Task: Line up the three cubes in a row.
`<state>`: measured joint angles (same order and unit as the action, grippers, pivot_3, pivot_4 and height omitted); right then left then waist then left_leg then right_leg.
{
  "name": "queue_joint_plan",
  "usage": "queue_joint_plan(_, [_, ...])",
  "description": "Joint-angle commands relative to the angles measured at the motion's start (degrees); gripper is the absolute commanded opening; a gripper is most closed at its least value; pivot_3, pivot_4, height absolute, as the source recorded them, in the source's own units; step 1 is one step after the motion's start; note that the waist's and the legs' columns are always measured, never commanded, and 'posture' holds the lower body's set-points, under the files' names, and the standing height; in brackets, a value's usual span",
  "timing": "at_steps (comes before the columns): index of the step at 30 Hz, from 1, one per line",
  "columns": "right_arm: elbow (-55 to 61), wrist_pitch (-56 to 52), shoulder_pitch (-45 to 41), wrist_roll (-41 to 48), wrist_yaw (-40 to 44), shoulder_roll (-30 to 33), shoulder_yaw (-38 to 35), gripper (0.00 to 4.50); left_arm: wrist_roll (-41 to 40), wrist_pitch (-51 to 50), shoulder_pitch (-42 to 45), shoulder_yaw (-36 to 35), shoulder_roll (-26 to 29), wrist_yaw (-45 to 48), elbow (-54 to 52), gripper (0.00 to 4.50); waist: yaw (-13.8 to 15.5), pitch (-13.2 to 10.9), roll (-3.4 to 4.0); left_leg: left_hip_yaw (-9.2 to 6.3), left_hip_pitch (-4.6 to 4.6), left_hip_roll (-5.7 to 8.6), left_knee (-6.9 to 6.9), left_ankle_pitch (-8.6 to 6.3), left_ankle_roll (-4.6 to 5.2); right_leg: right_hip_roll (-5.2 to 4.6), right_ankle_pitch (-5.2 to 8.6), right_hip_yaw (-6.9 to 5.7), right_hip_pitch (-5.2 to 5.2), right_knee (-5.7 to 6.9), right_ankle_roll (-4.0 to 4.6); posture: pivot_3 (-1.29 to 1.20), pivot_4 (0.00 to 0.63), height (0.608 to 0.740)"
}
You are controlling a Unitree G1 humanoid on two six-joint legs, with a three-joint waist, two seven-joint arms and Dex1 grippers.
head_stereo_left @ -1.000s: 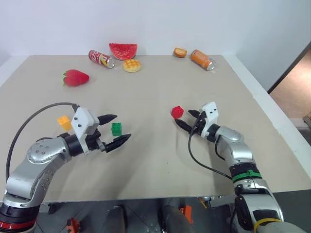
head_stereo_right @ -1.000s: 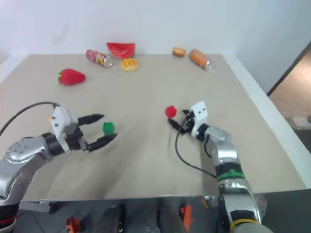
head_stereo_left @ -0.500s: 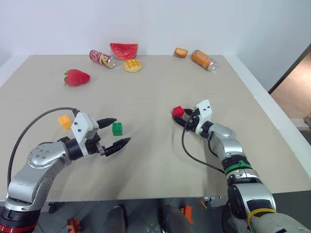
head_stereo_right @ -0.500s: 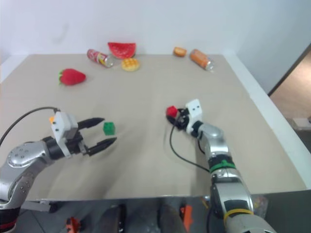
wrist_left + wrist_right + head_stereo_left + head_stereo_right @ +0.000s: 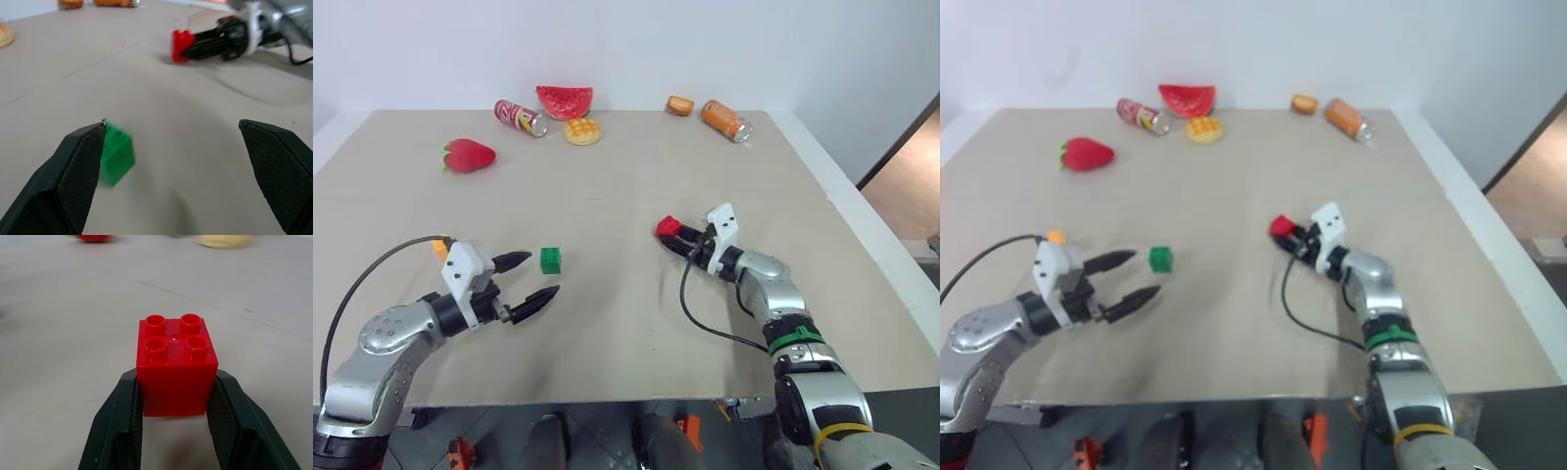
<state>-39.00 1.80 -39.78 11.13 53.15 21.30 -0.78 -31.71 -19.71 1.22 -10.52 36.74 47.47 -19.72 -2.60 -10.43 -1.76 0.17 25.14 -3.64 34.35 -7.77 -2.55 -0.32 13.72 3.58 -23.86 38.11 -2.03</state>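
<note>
Your right gripper (image 5: pixel 176 396) clamps the red cube (image 5: pixel 176 364); your left gripper (image 5: pixel 533 278) gapes beside the green cube (image 5: pixel 549 259).

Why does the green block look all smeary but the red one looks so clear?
In the left wrist view the green cube is smeared, its edges soft. In the right wrist view the red cube sits sharp, studs crisp, while the table behind goes soft. In the right eye view everything looks slightly hazy.
</note>
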Motion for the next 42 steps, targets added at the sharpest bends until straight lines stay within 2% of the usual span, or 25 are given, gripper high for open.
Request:
queue_joint_plan(1, [7.69,1.18,1.45,1.43,7.6,2.58,1.59,1.23,-2.41,1.77,0.63,-3.38,1.38,3.53,0.6,4.5,-0.02,0.0,0.0,0.0,0.0,0.0,0.0,0.0,0.0,0.0,0.0,0.0,0.0,0.0,0.0,0.0,0.15,0.74])
queue_joint_plan(5, [9.92,8.19,3.41,-1.52,14.65,4.96,6.38,1.23,-3.05,1.7,2.61,-4.77,2.6,5.73,3.44,4.5,-0.04,0.0,0.0,0.01,-0.04,-0.01,0.02,0.0,0.0,0.01,-0.03,-0.02,0.0,0.0,0.04,0.0,0.15,0.74])
queue_joint_plan(10, [10.1,10.67,3.95,-0.31,20.94,5.3,8.75,1.23,-3.51,1.53,3.11,-5.28,2.46,6.28,4.13,4.5,-0.12,0.0,0.0,0.05,-0.05,-0.03,0.01,0.0,0.0,0.0,-0.04,0.0,-0.02,0.0,0.06,0.0,0.15,0.74])
queue_joint_plan(16, [9.32,8.36,3.72,1.61,26.83,6.71,8.79,1.23,-3.87,1.28,1.6,-5.66,2.35,5.99,2.86,4.5,-0.05,0.0,0.0,0.06,-0.04,-0.03,0.01,0.0,0.0,-0.01,-0.03,0.0,-0.01,0.0,0.04,0.0,0.15,0.74])
queue_joint_plan(20, [10.46,1.69,4.12,3.67,30.14,8.37,8.71,1.23,-4.52,1.06,0.27,-6.44,2.4,5.68,1.93,4.5,-0.03,0.0,0.0,0.06,-0.05,-0.03,0.02,0.0,0.0,-0.02,-0.03,0.0,-0.02,0.0,0.06,0.0,0.15,0.74])
queue_joint_plan(27, [10.36,1.26,3.93,2.86,29.19,6.39,9.36,1.23,-4.86,1.01,-0.1,-6.55,2.21,5.25,1.76,4.5,-0.08,0.0,0.0,0.07,-0.06,-0.03,0.02,0.0,-0.01,-0.01,-0.04,0.0,-0.04,0.0,0.07,0.0,0.15,0.74])
queue_joint_plan(36, [6.51,6.12,2.35,0.86,28.18,3.93,9.64,1.23,-4.91,0.8,0.58,-6.16,2.46,5.28,2.01,4.5,-0.05,0.0,0.0,0.07,-0.05,-0.03,0.03,0.0,-0.01,-0.01,-0.04,-0.01,-0.02,0.0,0.06,0.0,0.15,0.74])
queue_joint_plan(38, [6.64,6.82,3.0,0.64,29.17,4.45,10.0,2.28,-4.88,0.77,0.4,-6.29,2.47,5.15,1.85,4.5,-0.04,0.0,0.0,0.07,-0.03,-0.03,0.02,0.0,-0.01,-0.01,-0.03,-0.01,-0.03,0.0,0.06,0.0,0.15,0.74])
queue_joint_plan(42, [6.58,6.87,3.81,0.18,30.05,5.43,10.35,3.55,-4.72,0.84,0.25,-6.41,2.46,4.97,2.08,4.5,-0.04,0.0,0.0,0.07,-0.03,-0.03,0.02,0.0,-0.01,-0.01,-0.03,-0.01,-0.03,0.0,0.05,0.0,0.15,0.74])
